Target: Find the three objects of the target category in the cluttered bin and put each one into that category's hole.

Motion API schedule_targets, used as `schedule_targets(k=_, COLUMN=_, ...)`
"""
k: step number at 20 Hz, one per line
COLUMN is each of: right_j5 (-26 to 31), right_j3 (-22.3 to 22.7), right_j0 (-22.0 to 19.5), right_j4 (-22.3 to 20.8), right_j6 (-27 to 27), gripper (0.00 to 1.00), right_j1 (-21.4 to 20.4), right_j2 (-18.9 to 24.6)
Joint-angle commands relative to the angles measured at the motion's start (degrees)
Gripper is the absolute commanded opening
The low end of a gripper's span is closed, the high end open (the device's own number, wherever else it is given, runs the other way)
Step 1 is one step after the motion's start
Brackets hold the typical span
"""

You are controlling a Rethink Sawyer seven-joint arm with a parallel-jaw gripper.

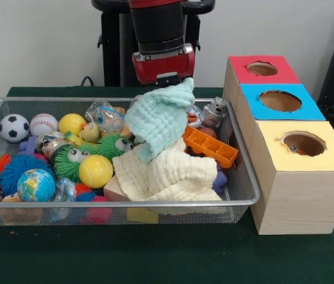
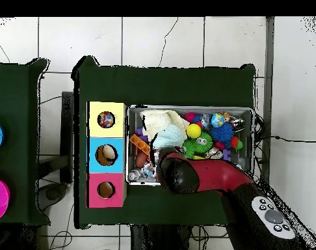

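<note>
Green cloth covers the table (image 1: 172, 254), where a wire basket (image 1: 246, 177) full of toys sits just beside a wooden box (image 1: 300, 201) with three holes, topped red, blue and yellow. Above the basket's far side the gripper (image 1: 175, 83) holds up a pale blue cloth (image 1: 164, 118); its jaws are closed on the top of the fabric, which hangs down and touches a cream cloth (image 1: 167, 174) heaped in the basket. An orange tray (image 1: 211, 146) lies beside them. Left of the cloths lie a yellow ball (image 1: 96, 171), a globe ball (image 1: 35, 185) and a soccer ball (image 1: 14, 127).
</note>
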Motion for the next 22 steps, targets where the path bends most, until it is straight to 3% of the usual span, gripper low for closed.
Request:
schedule_targets(k=1, right_j5=1.3, right_j3=-2.3, right_j0=2.0, right_j4=2.2, right_j6=5.6, gripper=0.00, right_j1=2.3, right_j2=3.1)
schedule_targets(k=6, right_j5=-1.5, right_j3=-1.7, right_j0=2.6, right_j4=2.0, right_j6=6.9, gripper=0.00, right_j1=3.5, right_j2=2.0)
schedule_targets(k=13, right_j5=-1.9, right_j3=-2.1, right_j0=2.1, right_j4=3.9, right_j6=7.2, gripper=0.00, right_j1=5.3, right_j2=4.5)
schedule_targets(k=22, right_j5=-4.5, right_j3=-4.1, right_j0=2.7, right_j4=1.5, right_j6=6.5, gripper=0.00, right_j1=7.5, right_j2=2.5)
